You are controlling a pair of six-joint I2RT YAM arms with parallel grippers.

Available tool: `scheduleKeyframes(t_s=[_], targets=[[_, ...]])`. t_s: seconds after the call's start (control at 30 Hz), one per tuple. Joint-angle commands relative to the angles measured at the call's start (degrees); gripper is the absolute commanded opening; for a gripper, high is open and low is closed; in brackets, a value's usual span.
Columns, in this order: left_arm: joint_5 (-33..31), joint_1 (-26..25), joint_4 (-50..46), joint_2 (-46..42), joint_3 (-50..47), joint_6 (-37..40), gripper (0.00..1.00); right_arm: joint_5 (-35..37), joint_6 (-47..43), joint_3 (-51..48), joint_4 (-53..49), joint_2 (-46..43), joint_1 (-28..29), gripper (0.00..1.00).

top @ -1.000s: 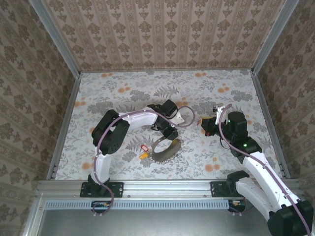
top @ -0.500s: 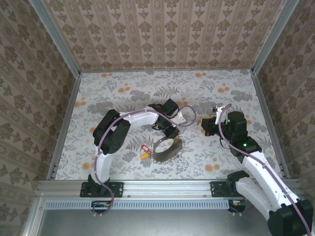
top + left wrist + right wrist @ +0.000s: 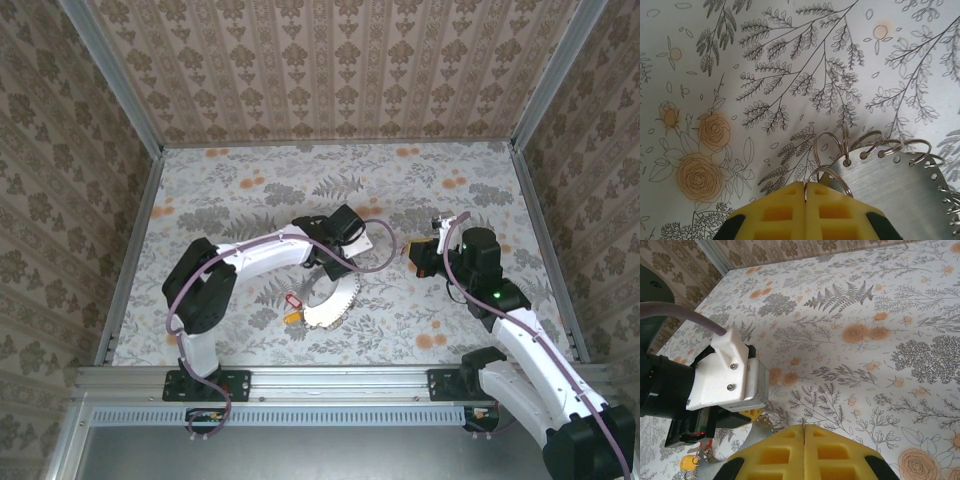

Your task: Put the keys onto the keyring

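Left fingers [image 3: 775, 215] sit pinched together on the rim of the keyring [image 3: 890, 185], which juts beside them; best grip firmly and steer its free end toward the keys [image 3: 293, 300] lying near on the counter [image 3: 250, 200].

Bright even light w/ soft shadows

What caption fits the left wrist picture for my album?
Left gripper shut on the keyring, a shiny ring-edged band, over the flowery table.
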Motion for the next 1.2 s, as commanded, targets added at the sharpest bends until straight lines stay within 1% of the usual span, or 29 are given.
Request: scheduleKeyframes(t_s=[0.0, 0.03, 0.07, 0.17, 0.2, 0.33, 0.47, 0.67, 0.9, 1.17], targets=[[3.8, 0.1, 1.3, 1.0, -0.7, -0.9, 0.00, -1.0, 1.1, -0.4, 0.8, -1.0, -0.3, 0.00], [5.9, 0.5, 0.9, 1.8, 0.0, -1.3, 0.00, -0.9, 1.2, -0.5, 0.7, -1.2, -0.2, 0.00], [6.7, 1.2, 0.3, 2.6, 0.7, -2.0, 0.00, -0.8, 1.1, -0.6, 0.7, -1.4, -0.2, 0.00], [7.8, 2.2, 0.9, 2.3, 0.4, -2.7, 0.19, -1.0, 1.3, -0.5, 0.7, -1.3, -0.2, 0.00], [8.4, 2.5, 1.1, 1.7, 0.2, -3.0, 0.23, -1.1, 1.4, -0.5, 0.5, -1.3, -0.3, 0.00], [10.1, 3.7, 2.0, -0.8, -0.8, -4.5, 0.28, -1.0, 1.7, -0.7, 0.8, -1.5, -0.2, 0.00], [13.2, 2.9, 2.8, -2.2, -1.8, -3.0, 0.29, -1.3, 2.0, -0.9, 1.3, -0.9, -0.2, 0.00], [18.5, 3.1, 5.1, -0.6, -3.5, -3.3, 0.27, -1.2, 2.0, -1.1, 1.2, -0.6, -0.2, 0.00], [20.8, 5.2, 6.0, 1.1, -3.4, -3.7, 0.27, -1.1, 2.2, -0.8, 1.1, -0.3, -0.2, 0.00], [21.8, 5.4, 6.6, 3.6, -3.8, -4.1, 0.26, -0.9, 2.3, -1.2, 1.6, 0.8, -0.2, 0.00]])
